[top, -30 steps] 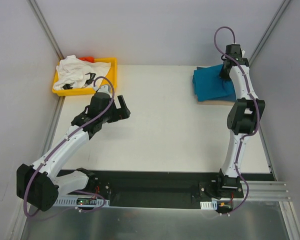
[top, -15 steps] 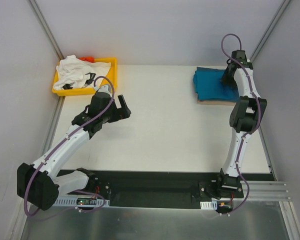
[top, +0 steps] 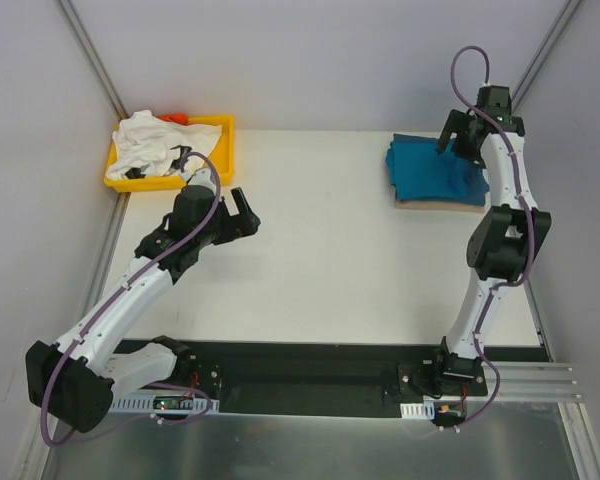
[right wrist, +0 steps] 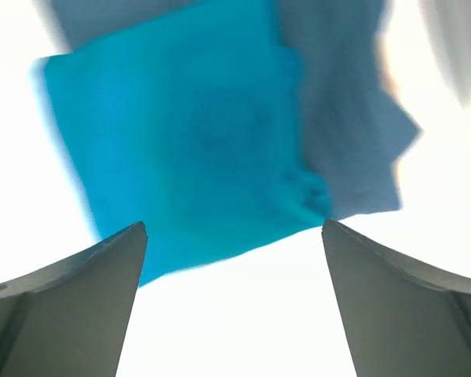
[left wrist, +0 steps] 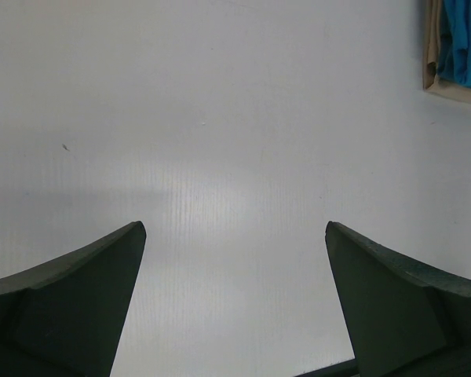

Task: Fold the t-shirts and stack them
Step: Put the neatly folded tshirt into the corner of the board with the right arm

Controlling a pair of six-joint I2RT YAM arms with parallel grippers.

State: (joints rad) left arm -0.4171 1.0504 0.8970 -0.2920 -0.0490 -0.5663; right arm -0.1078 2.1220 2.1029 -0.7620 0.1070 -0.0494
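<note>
Far right of the tabletop (top: 330,250): teal shirt (top: 425,170), folded, lying on a tan board (top: 440,203). In the blurred right wrist view, teal shirt (right wrist: 188,149) at left and a darker blue shirt (right wrist: 337,118) touching it at right; impossible to tell which lies on top.

Right tool (top: 460,140) above the far right part of that pile, jaws spread wide, nothing between them (right wrist: 234,228), cloth below and ungripped.

Far left corner: yellow tray (top: 220,150) holding a crumpled white shirt (top: 145,140) with black marks, unfolded, spilling over the tray's left rim. Small red thing (top: 177,118) at the tray's far edge, too small to identify.

Left tool (top: 248,212) just near of the tray, over bare tabletop, well apart from the pile. Jaws wide apart and empty (left wrist: 235,228), pointed rightward, with a corner of the board (left wrist: 433,47) and teal cloth (left wrist: 463,39) at the top right of the left wrist view.
</note>
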